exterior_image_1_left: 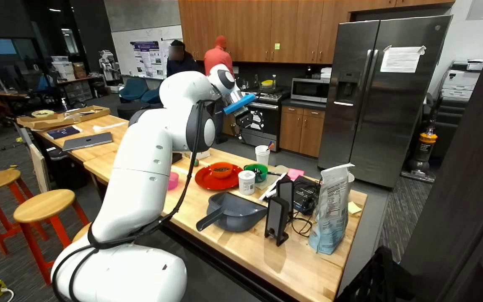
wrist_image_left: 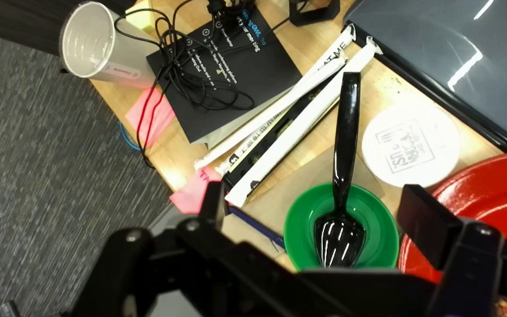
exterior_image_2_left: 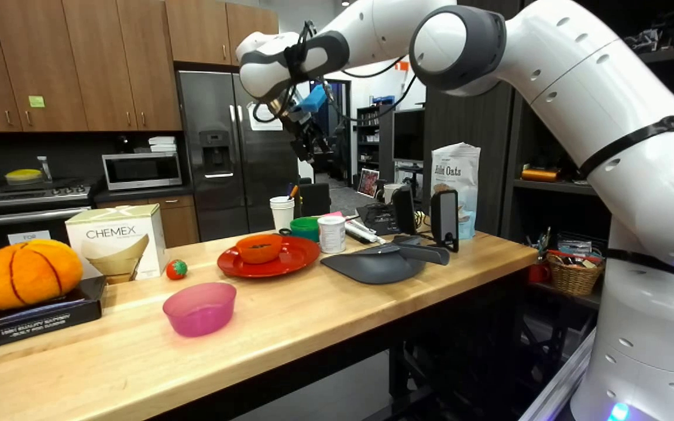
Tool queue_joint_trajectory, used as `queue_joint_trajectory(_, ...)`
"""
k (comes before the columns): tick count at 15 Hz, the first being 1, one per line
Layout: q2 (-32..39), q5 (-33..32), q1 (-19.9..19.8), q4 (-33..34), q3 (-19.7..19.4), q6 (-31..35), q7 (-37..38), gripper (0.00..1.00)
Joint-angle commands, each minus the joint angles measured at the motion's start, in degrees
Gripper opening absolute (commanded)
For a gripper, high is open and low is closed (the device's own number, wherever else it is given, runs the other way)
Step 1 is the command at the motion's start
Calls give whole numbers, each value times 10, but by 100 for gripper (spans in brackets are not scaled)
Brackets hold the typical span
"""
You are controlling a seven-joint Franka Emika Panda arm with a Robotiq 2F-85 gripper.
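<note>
Green bowl on the table, bearing a black spoon (handle across the rim); just beside it, a white tub and a red plate. Fingers, well above, spread wide and gripping nothing.

Raised, bent arm, wide-spread gripper angled downward

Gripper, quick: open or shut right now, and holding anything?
Gripper: open, holding nothing; the black spoon in the green bowl is not gripped.
</note>
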Motion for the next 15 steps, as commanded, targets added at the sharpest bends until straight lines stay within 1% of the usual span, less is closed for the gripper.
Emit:
queue_joint_trajectory(1,-45,-4,18,-15,1,-1,28,100)
queue_joint_trajectory(6,-101,8,35,-47,11,12,73,100)
queue_joint_trajectory(9,-143,17,40,-85,21,28,109,100)
queue_joint_trajectory(12,-201,25,43,-153,31,55,161,100)
queue_joint_trajectory(15,-263,44,41,-235,42,87,218,100)
